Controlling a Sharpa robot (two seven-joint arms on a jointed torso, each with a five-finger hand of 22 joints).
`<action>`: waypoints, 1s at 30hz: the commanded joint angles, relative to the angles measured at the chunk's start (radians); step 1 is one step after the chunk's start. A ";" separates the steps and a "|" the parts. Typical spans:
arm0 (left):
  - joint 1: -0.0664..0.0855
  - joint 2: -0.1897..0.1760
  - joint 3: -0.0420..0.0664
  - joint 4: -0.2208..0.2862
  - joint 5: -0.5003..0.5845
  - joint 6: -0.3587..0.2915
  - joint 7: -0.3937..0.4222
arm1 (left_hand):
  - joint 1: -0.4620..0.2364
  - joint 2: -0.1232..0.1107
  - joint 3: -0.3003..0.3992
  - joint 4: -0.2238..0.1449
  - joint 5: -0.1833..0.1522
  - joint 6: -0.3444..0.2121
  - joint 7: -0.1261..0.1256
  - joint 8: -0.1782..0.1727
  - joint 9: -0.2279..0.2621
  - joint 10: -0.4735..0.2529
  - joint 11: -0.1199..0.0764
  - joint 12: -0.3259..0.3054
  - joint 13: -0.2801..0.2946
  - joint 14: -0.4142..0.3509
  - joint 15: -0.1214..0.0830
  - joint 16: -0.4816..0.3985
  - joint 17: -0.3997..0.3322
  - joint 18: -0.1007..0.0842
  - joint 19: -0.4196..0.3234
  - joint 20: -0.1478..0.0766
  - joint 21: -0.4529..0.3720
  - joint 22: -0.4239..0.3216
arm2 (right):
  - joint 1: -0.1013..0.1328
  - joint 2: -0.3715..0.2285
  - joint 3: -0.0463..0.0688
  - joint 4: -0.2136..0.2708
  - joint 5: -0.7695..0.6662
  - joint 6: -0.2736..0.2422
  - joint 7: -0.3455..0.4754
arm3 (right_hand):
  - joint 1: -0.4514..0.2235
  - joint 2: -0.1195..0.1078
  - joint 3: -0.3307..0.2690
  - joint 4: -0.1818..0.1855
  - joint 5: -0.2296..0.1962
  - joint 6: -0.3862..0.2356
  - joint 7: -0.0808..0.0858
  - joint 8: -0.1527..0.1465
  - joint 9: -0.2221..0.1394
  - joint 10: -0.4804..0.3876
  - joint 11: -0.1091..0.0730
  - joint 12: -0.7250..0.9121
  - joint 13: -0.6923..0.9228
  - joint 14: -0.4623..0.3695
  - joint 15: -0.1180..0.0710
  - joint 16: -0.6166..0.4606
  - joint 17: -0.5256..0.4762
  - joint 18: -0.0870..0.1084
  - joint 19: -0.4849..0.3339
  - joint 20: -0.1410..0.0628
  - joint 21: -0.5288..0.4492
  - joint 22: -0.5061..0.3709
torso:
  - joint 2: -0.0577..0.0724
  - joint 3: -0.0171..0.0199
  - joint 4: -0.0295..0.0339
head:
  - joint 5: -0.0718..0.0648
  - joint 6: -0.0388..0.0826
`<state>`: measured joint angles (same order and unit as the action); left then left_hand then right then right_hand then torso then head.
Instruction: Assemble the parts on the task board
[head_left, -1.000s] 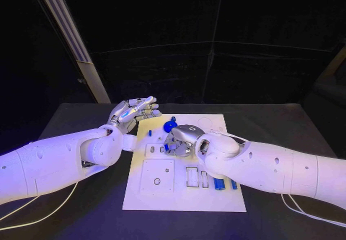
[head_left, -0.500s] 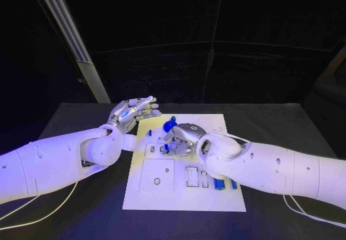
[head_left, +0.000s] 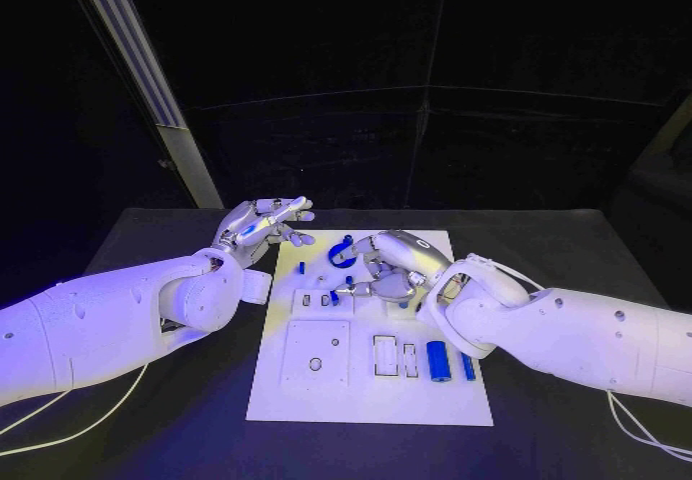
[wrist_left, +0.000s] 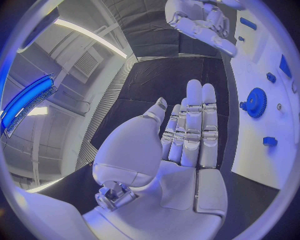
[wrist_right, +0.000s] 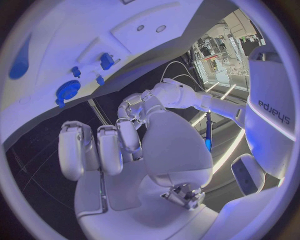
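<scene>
The white task board (head_left: 368, 395) lies in the middle of the table. A blue gear (head_left: 340, 251) sits near its far end, with a small blue peg (head_left: 300, 266) to its left and small blue pieces (head_left: 335, 297) standing in slots nearer me. A blue cylinder (head_left: 437, 358) and a thin blue pin (head_left: 467, 366) lie at the board's right. My right hand (head_left: 389, 265) hovers knuckles-up beside the gear, fingers bent, nothing in its palm (wrist_right: 125, 175). My left hand (head_left: 265, 222) is raised past the board's far left corner, fingers straight and empty (wrist_left: 194, 135).
A recessed rectangular plate (head_left: 315, 352) and two narrow slots (head_left: 385, 354) occupy the board's middle. Black table (head_left: 159, 420) surrounds the board. In the left wrist view the gear (wrist_left: 255, 102) lies to the right of the fingers, and the right hand (wrist_left: 200, 22) shows farther off.
My right hand has lifted and shifted a little, still next to the gear. The left hand has barely moved.
</scene>
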<state>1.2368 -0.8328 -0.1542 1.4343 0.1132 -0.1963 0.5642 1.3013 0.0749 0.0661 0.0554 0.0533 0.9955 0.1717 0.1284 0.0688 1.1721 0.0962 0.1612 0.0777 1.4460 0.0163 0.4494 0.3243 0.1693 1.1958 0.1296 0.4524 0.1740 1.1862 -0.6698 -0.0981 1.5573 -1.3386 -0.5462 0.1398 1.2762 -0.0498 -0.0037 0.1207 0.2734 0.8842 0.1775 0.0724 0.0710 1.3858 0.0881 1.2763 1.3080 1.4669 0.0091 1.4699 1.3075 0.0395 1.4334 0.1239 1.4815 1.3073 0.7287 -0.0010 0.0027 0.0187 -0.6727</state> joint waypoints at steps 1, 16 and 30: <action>0.010 -0.007 0.001 -0.006 -0.178 0.000 -0.108 | -0.029 -0.011 -0.009 0.017 0.000 0.030 -0.019 0.007 0.003 0.083 -0.024 0.030 0.018 0.070 -0.023 0.173 0.166 0.015 0.056 -0.024 0.051 0.026 | 0.029 -0.053 0.001 0.041 0.198 0.055 0.144 | 0.022 0.005 -0.009 -0.007 -0.015 0.011 -0.005 0.009 0.002 -0.019 -0.003 -0.025 0.004 0.050 0.001 -0.021 0.037 0.013 -0.025 -0.002 -0.017 0.052 | -0.005 0.0016 -0.0006 | 0.003 0.000; 0.076 0.019 0.001 -0.016 -0.693 0.259 -0.795 | -0.104 0.034 -0.154 0.169 0.000 -0.007 -0.068 0.214 0.117 0.059 -0.076 0.824 0.730 0.125 -0.060 1.121 1.247 -0.080 0.219 -0.071 0.845 0.898 | 0.100 -0.269 0.004 0.083 0.502 0.119 0.136 | 0.056 0.035 -0.028 -0.016 -0.028 0.019 -0.009 0.016 0.002 -0.033 -0.008 -0.052 -0.022 0.042 -0.004 -0.049 0.001 0.020 -0.046 -0.007 -0.039 0.020 | -0.032 0.0069 -0.0045 | 0.014 -0.019; 0.118 0.131 -0.005 -0.058 -0.952 0.366 -1.036 | -0.151 0.029 -0.272 0.232 -0.003 -0.069 -0.102 0.460 0.282 0.123 -0.099 1.042 0.962 0.125 -0.082 1.121 1.247 -0.105 0.252 -0.086 0.956 1.070 | 0.108 -0.277 0.004 0.049 0.523 0.131 0.108 | 0.068 0.044 -0.035 -0.020 -0.009 0.022 -0.011 0.019 0.003 -0.034 -0.011 -0.056 -0.027 0.042 -0.007 -0.057 -0.007 0.022 -0.051 -0.010 -0.045 0.011 | -0.038 0.0118 -0.0039 | 0.024 -0.024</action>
<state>1.3533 -0.7047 -0.1584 1.3812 -0.7500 0.1222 -0.3893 1.1582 0.1047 -0.2013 0.2867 0.0543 0.9342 0.0675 0.5799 0.3449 1.2886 -0.0036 1.1981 1.0347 1.4635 -0.0593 1.5678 1.3080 0.0837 1.4425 0.0440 1.4046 1.2400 1.2915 -0.9488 -0.0943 1.6062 -0.8398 -0.4318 0.2536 1.3346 -0.0022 -0.0323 0.1000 0.2584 0.9009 0.1662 0.0862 0.0728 1.3575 0.0804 1.2257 1.2823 1.4669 0.0090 1.4193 1.3013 0.0544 1.3882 0.1140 1.4401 1.3079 0.6903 0.0105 -0.0012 0.0404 -0.6975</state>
